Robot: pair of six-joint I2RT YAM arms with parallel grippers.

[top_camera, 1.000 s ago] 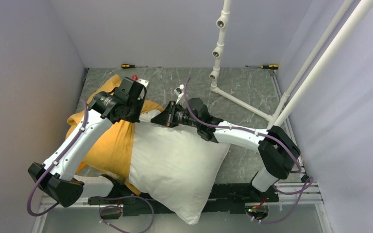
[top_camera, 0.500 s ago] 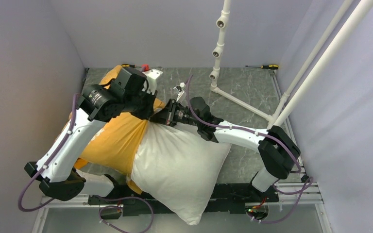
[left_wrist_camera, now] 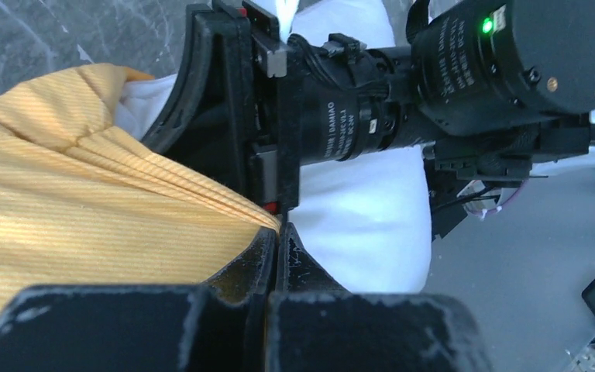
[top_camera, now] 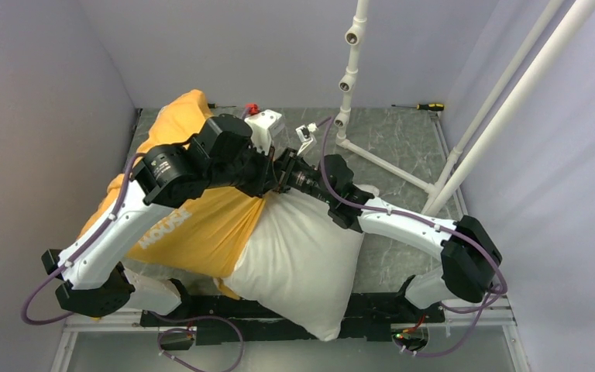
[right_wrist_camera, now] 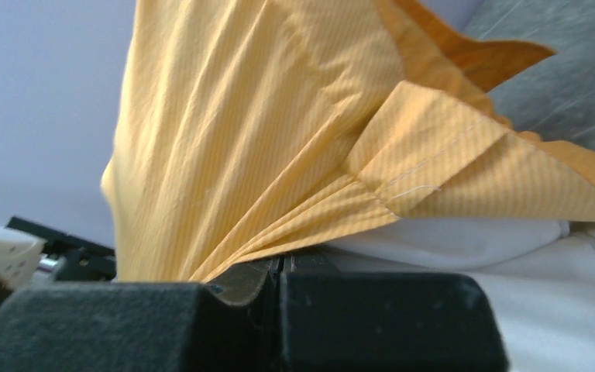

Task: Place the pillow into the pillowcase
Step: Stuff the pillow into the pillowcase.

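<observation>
The white pillow [top_camera: 298,256] lies at the near middle, its far end inside the orange-yellow pillowcase [top_camera: 194,225], which covers its left part and rises at the back left. My left gripper [top_camera: 267,180] is shut on the pillowcase's open edge; in the left wrist view the jaws [left_wrist_camera: 276,236] pinch the orange hem [left_wrist_camera: 85,201] beside the pillow [left_wrist_camera: 356,209]. My right gripper [top_camera: 280,177] meets it there, shut on gathered pillowcase fabric [right_wrist_camera: 279,139] at its fingertips [right_wrist_camera: 281,262], with the pillow [right_wrist_camera: 527,256] just below.
A white pipe frame [top_camera: 387,85] stands at the back right. Two screwdrivers, one of them [top_camera: 426,106], lie along the back wall. Grey walls close in on the left, back and right.
The left arm lifted and carried the pillowcase edge right toward the right gripper. The pillowcase now rises higher and covers more of the pillow. The right gripper moved up.
</observation>
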